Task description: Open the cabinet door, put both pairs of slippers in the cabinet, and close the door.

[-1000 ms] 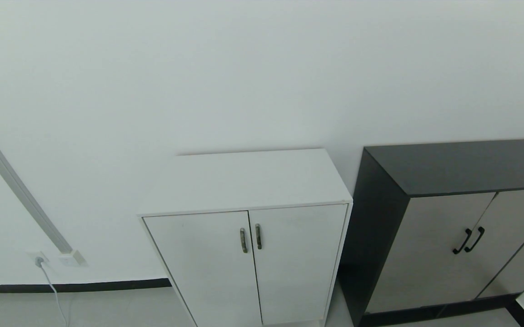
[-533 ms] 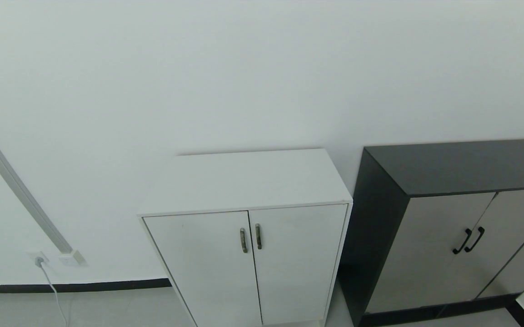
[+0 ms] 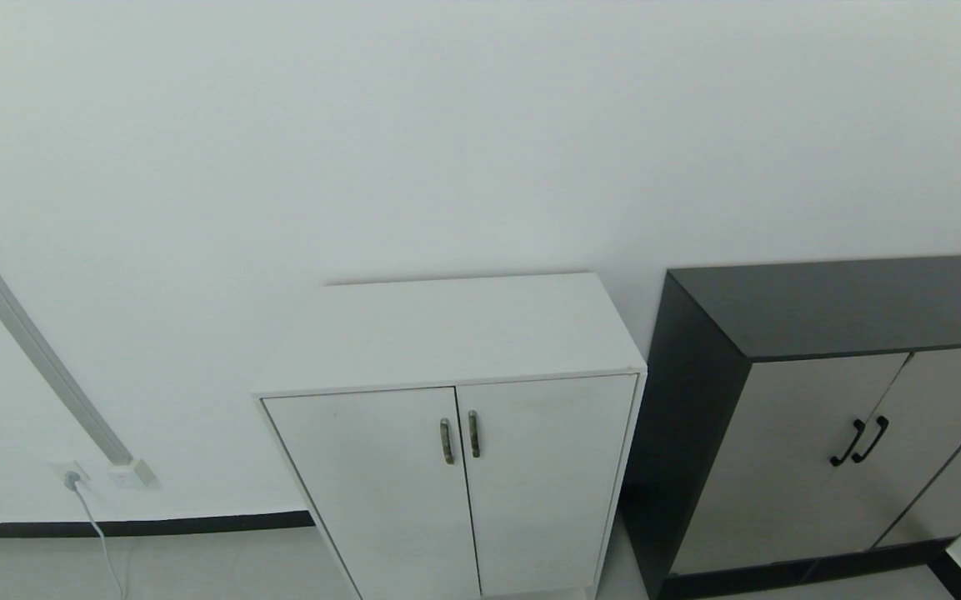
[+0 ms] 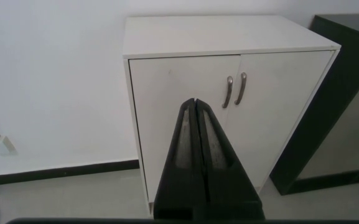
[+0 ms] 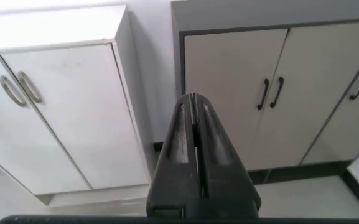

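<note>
Bright even light, soft shadow beside white cabinet (image 3: 455,329), bowed edges

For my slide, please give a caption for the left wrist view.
Shut left end effector in front of the closed white two-door cabinet.

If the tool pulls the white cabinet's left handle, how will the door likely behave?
The left handle looks like rigid metal, unlikely to bend. Its door, a flat panel, probably swings from the outer edge. The white cabinet is low, but hard pulls might shift it.
</note>
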